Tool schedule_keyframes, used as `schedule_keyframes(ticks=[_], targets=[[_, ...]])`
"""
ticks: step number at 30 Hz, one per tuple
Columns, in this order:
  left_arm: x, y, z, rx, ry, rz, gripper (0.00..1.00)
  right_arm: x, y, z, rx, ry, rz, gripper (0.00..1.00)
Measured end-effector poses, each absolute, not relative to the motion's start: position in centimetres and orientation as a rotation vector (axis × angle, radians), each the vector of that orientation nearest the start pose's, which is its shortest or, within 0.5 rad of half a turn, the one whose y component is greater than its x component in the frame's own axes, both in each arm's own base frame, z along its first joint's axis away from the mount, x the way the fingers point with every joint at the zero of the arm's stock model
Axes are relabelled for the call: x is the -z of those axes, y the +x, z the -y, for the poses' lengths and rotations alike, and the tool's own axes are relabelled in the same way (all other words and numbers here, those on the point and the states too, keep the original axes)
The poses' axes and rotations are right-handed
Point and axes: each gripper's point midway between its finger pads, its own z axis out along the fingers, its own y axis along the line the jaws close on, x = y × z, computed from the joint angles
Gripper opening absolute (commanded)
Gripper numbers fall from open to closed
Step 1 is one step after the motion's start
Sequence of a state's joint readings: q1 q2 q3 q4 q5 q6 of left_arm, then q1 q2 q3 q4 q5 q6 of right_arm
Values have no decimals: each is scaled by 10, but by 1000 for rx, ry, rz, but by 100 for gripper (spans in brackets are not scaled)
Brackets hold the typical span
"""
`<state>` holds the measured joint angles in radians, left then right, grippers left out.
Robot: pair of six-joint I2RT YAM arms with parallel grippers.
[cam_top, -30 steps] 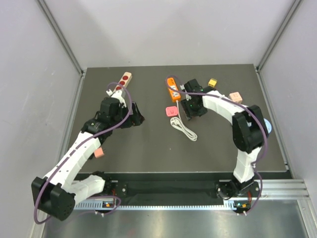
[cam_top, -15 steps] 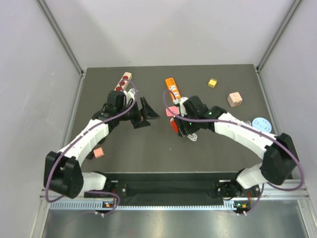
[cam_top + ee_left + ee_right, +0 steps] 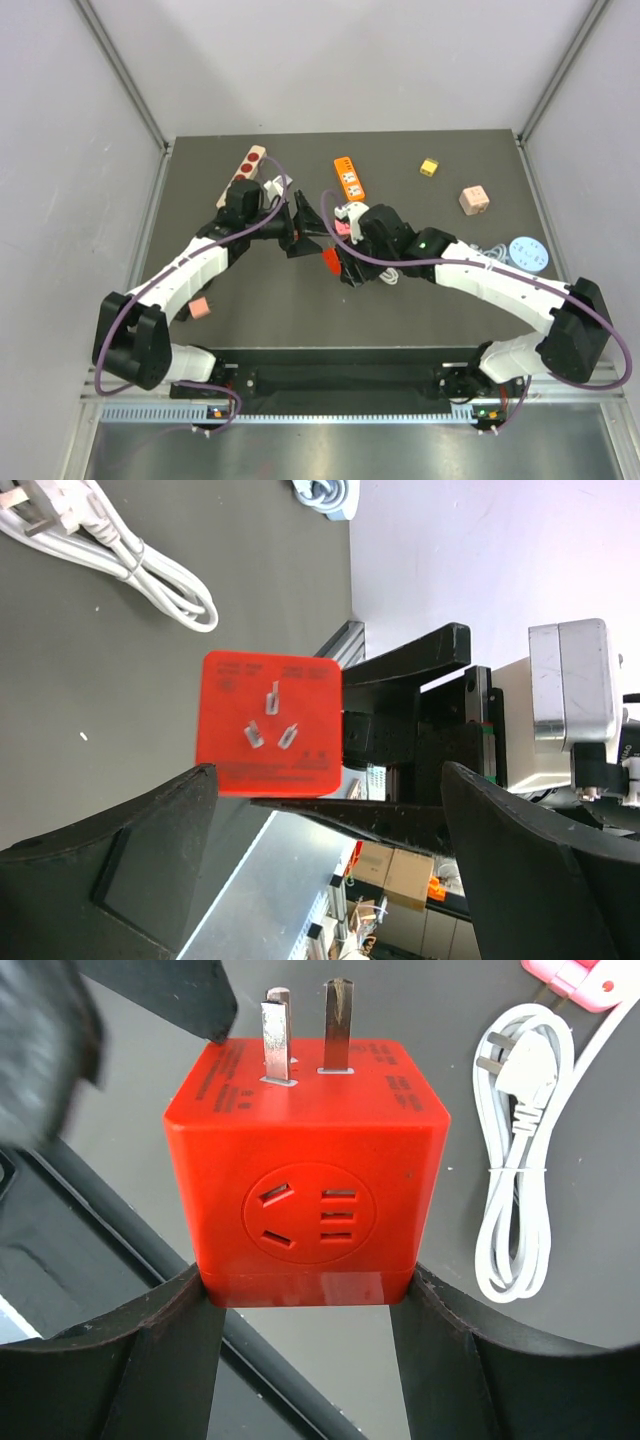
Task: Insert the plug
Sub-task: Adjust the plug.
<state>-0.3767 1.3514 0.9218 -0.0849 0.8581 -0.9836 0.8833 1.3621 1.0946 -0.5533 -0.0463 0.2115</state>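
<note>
The plug [image 3: 305,1170] is a bright red cube with metal prongs on one face and socket holes on another. My right gripper [image 3: 305,1285] is shut on it, one finger on each side, holding it above the table. From above, the plug [image 3: 330,260] hangs mid-table with its prongs toward my left gripper [image 3: 310,230]. The left wrist view shows the plug's pronged face [image 3: 268,725] just beyond my left gripper [image 3: 325,780], which is wide open and holds nothing. The orange power strip [image 3: 348,178] lies farther back on the table.
A wooden strip with red sockets [image 3: 243,172] lies at the back left. A coiled white cable [image 3: 515,1180] and a pink adapter [image 3: 345,228] lie near the right arm. A yellow cube [image 3: 429,167], a pink cube [image 3: 474,200], a blue disc [image 3: 527,252] and a small pink block [image 3: 199,307] are scattered around.
My right arm has carried the plug from beside the orange strip forward and left to mid-table. My left gripper has swung right toward it and opened fully.
</note>
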Motion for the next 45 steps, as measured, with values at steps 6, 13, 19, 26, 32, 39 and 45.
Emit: schedule_keyframes(ticks=[6,13,19,26,32,39,45], targets=[[-217,257,278,1633,-107,-2381,94,-157,211,-288,-552,-843,-2324,0],[-186,257,275,1534,-163,-2479,94,-162,215,-291,-547,-826,-2307,0],[-181,253,275,1521,-173,-2512,93,-168,223,-294,-542,-798,-2274,0],[-180,252,279,1611,-251,-2476,56,-169,224,-295,-546,-780,-2272,0],[-175,253,281,1733,-427,-2417,2,-169,224,-294,-540,-758,-2281,4],[-178,261,277,1869,-711,-2303,0,-177,229,-292,-575,-653,-2233,45],[-189,266,276,1994,-958,-2193,0,-195,238,-306,-687,-552,-2102,76]])
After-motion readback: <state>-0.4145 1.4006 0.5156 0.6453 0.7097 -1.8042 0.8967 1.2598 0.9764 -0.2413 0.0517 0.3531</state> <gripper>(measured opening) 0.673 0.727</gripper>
